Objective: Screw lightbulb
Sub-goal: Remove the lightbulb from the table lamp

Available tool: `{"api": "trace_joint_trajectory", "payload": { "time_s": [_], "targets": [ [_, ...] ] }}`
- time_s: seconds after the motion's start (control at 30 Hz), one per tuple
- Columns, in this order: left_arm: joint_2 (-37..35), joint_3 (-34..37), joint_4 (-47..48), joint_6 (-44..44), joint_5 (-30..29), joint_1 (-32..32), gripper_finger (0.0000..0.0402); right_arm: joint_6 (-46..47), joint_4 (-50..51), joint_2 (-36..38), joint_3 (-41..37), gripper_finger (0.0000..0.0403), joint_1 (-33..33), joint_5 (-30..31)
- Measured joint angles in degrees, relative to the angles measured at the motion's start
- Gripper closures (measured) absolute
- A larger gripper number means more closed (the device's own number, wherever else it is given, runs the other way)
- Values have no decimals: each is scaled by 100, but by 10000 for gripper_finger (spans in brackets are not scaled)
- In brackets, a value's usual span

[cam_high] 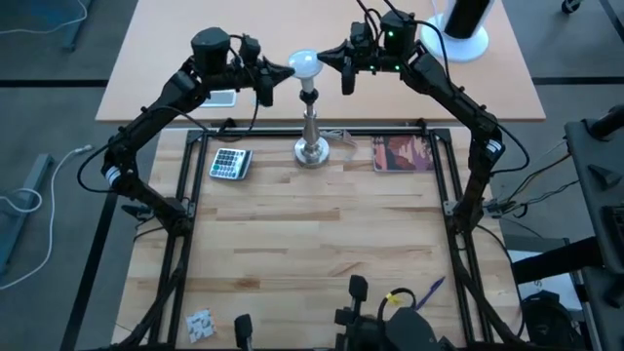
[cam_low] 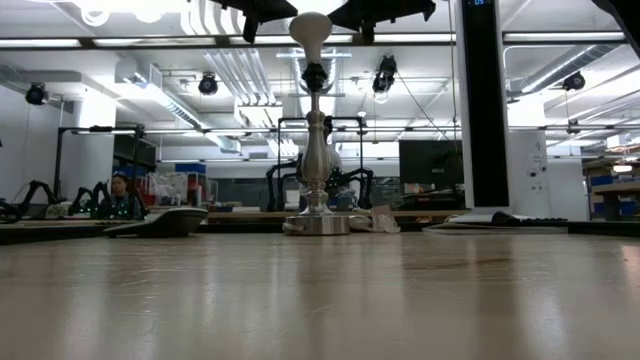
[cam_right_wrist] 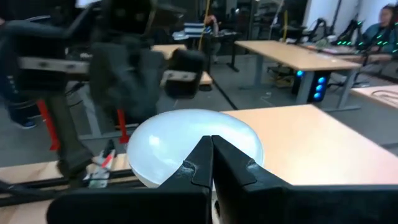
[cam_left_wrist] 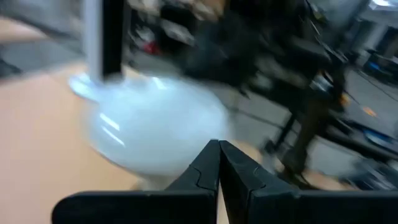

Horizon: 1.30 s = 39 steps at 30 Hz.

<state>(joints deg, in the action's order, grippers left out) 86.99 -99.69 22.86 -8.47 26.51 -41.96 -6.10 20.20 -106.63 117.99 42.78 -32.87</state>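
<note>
Seen from above, my left gripper (cam_high: 290,70), fingers pressed together on nothing, hangs just beside the lightbulb (cam_high: 306,64) on its left, while my right gripper (cam_high: 322,56), fingers likewise together and empty, flanks it on the right; whether either fingertip touches the glass I cannot tell. The white bulb sits upright in the black socket atop the silver stand (cam_high: 311,135), whose round base rests on the wooden table (cam_high: 312,253) near its far edge. From my left wrist the bulb (cam_left_wrist: 155,127) fills the space right past my closed fingers (cam_left_wrist: 199,174); from my right wrist it swells as a pale dome (cam_right_wrist: 193,146) directly ahead of my joined fingertips (cam_right_wrist: 202,165), with the other arm's dark gripper (cam_right_wrist: 134,68) looming just beyond it. At table height the bulb (cam_low: 311,32) crowns the stand (cam_low: 316,150), both my grippers dark above it at the upper edge. Around the stand's base: a calculator (cam_high: 230,164) to its left, a reddish book (cam_high: 403,154) to its right, and some small pale clutter between stand and book that is hard to make out. Farther off, on the tan table behind, a large white cylinder on a round base (cam_high: 463,31) stands to the right. Nothing lies between my grippers and the bulb.
</note>
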Motion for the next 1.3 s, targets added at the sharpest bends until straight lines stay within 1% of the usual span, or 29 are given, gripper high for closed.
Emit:
{"api": "trace_joint_trajectory", "payload": {
  "time_s": [0.07,0.23,0.4,0.47,0.63,0.83,0.9,1.03,1.17,1.23,1.3],
  "targets": [
    [22,32,144,-44,162,20,401,65,-196,-10,-71,403,2,91],
    [59,25,43,-47,141,43,401,250,-407,-12,-159,403,2,65],
    [23,1,-156,34,76,30,401,316,-399,-13,-162,403,2,25],
    [-27,-91,-207,171,-107,16,401,317,-400,-13,-162,403,2,9],
    [-95,-154,-189,686,-914,-19,401,465,-359,18,-42,403,0,-5],
    [-57,-149,-340,862,-1898,-62,401,748,-172,36,280,403,0,8],
    [-4,-142,-343,851,-2121,-75,401,854,-72,24,401,403,11,10],
    [22,-132,-342,684,-2152,-82,401,907,331,30,656,403,14,35],
    [15,-132,-341,263,-2143,-146,401,822,733,69,896,403,24,31],
    [15,-132,-334,91,-1942,-192,401,729,940,76,1010,403,24,37],
    [12,-134,-283,35,-1488,-235,401,608,1168,82,1134,403,24,92]
  ]
}}
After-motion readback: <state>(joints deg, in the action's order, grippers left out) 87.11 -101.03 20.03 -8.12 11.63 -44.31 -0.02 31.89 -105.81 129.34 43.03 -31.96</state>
